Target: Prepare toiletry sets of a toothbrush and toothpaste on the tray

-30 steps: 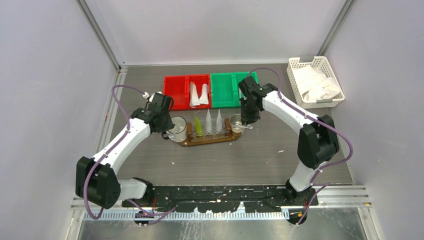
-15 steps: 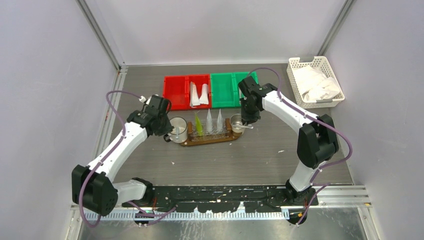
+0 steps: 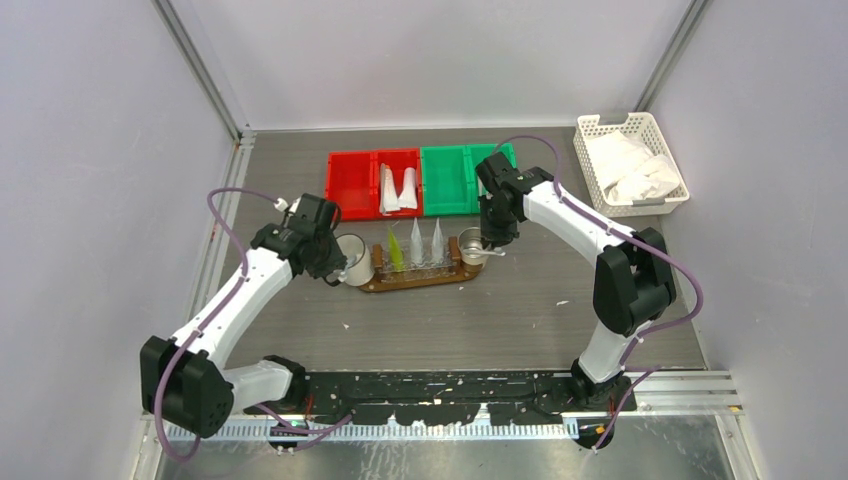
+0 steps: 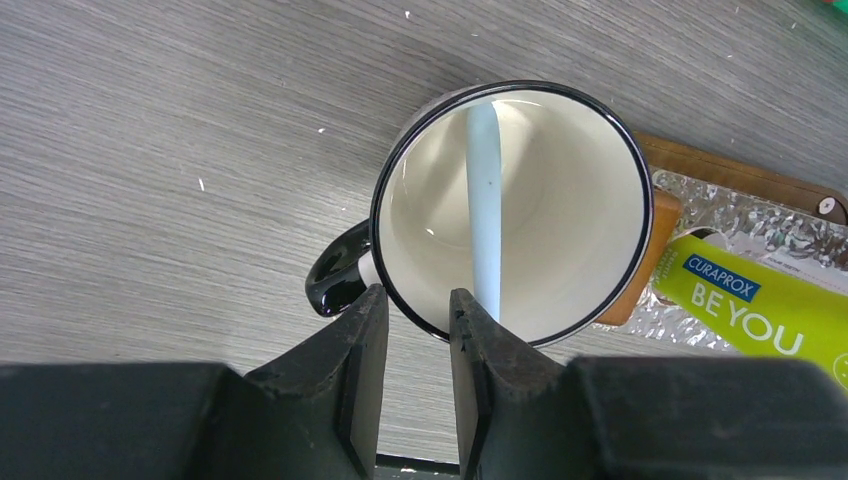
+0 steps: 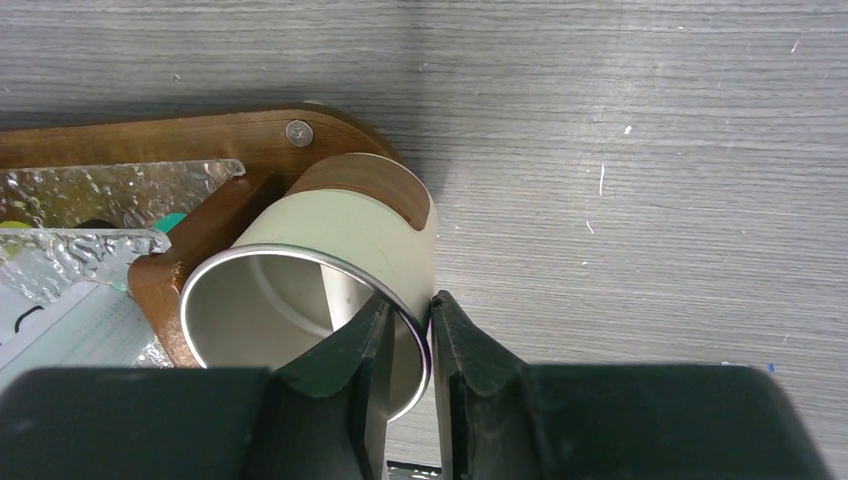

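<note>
Tubes (image 3: 418,245), one yellow-green and two whitish, stood upright in a row on the tray (image 3: 415,281) at mid-bench (image 3: 450,320). A mug (image 3: 353,258) sat on the tray's left end and a metal cup (image 3: 472,247) on its right end. The left hand (image 3: 336,268) hung at the mug, the right hand (image 3: 489,240) at the cup. From the left wrist, a pale toothbrush (image 4: 483,200) leaned inside the mug, its near end hidden behind one finger; that hand's jaws stood narrowly parted with nothing between them. From the right wrist, the right hand's jaws stood narrowly parted at the cup's rim.
</note>
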{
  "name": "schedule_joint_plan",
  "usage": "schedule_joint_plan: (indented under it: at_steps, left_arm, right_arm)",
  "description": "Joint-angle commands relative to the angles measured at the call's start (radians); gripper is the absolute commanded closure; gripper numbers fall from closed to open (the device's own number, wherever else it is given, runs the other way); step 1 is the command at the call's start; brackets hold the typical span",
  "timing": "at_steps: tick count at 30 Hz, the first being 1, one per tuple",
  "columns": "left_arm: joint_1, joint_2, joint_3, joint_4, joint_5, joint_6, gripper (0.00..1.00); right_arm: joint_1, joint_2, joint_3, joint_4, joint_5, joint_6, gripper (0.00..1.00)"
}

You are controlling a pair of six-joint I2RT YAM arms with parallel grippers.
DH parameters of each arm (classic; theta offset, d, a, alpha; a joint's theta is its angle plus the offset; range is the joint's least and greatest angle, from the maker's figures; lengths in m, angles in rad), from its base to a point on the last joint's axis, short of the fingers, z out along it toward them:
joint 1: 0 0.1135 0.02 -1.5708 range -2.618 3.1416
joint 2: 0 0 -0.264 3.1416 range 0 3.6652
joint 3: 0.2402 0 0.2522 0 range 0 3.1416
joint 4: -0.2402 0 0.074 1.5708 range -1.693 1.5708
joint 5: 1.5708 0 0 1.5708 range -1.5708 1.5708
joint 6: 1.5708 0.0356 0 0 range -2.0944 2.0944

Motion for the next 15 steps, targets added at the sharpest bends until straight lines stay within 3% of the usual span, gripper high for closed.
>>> schedule_joint_plan:
  at_steps: [1,6,15]
  left_arm:
    - [-0.004,0.024,0.001,0.019,0.036,-0.007,0.71]
    - [-0.012,0.026,0.012,0.023,0.041,-0.006,0.72]
    - [-0.047,0.055,0.049,0.017,0.022,-0.008,0.73]
  right_arm:
    - [0.010,-0.001,0.015,0.028,-0.004,-0.009,0.72]
    - [0.008,-0.013,0.011,0.023,0.007,-0.012,0.61]
    - [0.005,-0.029,0.011,0.016,0.022,-0.016,0.58]
